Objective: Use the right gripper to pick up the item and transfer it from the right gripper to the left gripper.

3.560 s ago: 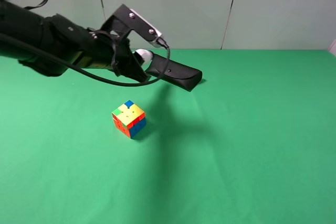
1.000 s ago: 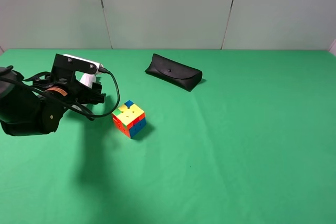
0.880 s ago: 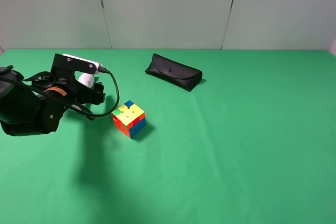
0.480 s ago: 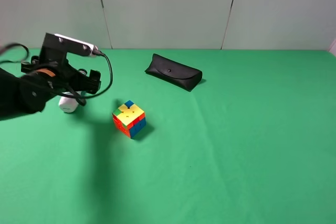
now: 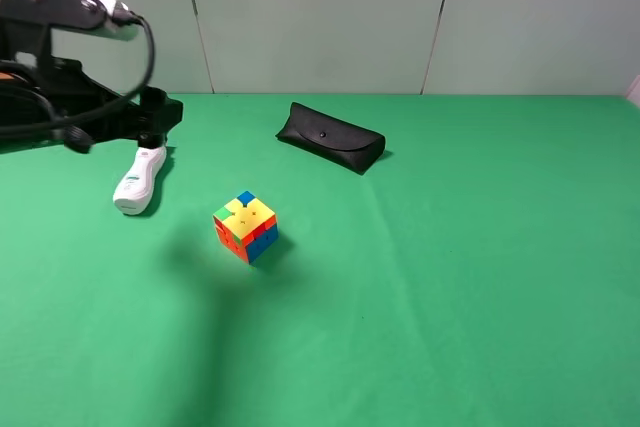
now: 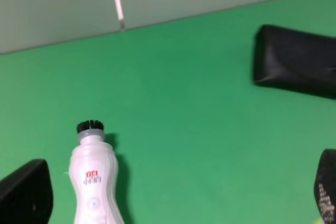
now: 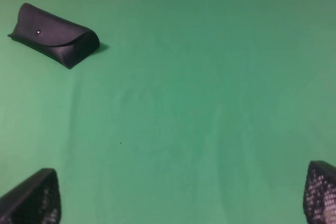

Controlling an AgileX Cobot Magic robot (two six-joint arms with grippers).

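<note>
Lying on desk (image 5: 450,277): the item (image 5: 138,180) (released)
Left end effector (image 6: 173,195): jaws spread apart
Right end effector (image 7: 184,195): jaws spread apart

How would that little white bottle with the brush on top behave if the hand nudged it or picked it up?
The white bottle lies on its side on the green cloth, so a sideways nudge would probably roll it. Its smooth, glossy waisted body looks like hard plastic: likely stiff, light, perhaps a bit slippery. The narrow waist seems the surest place to grip.
</note>
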